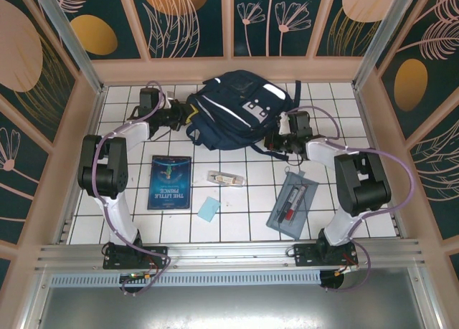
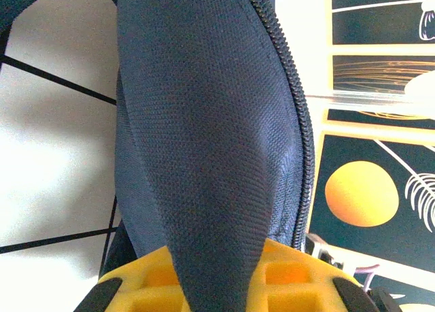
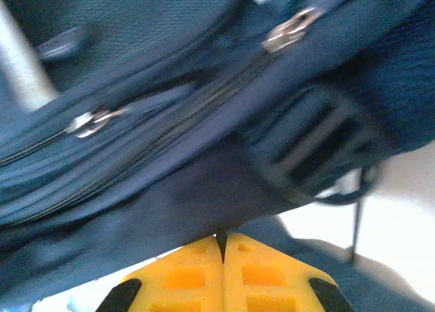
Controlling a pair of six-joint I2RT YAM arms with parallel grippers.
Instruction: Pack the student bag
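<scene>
Where the tiled desk [image 1: 244,221] runs up to its far wall, the bag [image 1: 237,107] lies slumped at centre. It is navy with white stripes, a grey buckled patch faces up, and a dark strap trails off its right side.

The left gripper [image 1: 188,116] sits against the bag's left edge. From its wrist, the bag [image 2: 217,122] is a tall fold of navy cloth with a zip running down its right edge. The jaws are clenched on that fold, and the cloth passes down between the two yellow fingers [image 2: 146,295].

The right gripper [image 1: 275,140] is at the bag's lower right corner, touching it. Its wrist view shows the bag [image 3: 170,122] blurred, with two zip lines, metal pullers and a black strap buckle. Here the gripper [image 3: 222,243] has its jaws pressed together, yellow pad against yellow pad, with the tips up against dark cloth. Whether any cloth is pinched I cannot tell.

Nearer the arms, well apart from the bag, four things lie on the desk. A blue book [image 1: 170,182] is flat on the left, cover up. Right of it is a small clear packet [image 1: 226,178], with a pale blue square [image 1: 209,209] near it on the arms' side. A grey see-through pencil case [image 1: 292,205] with pens inside lies tilted on the right.
</scene>
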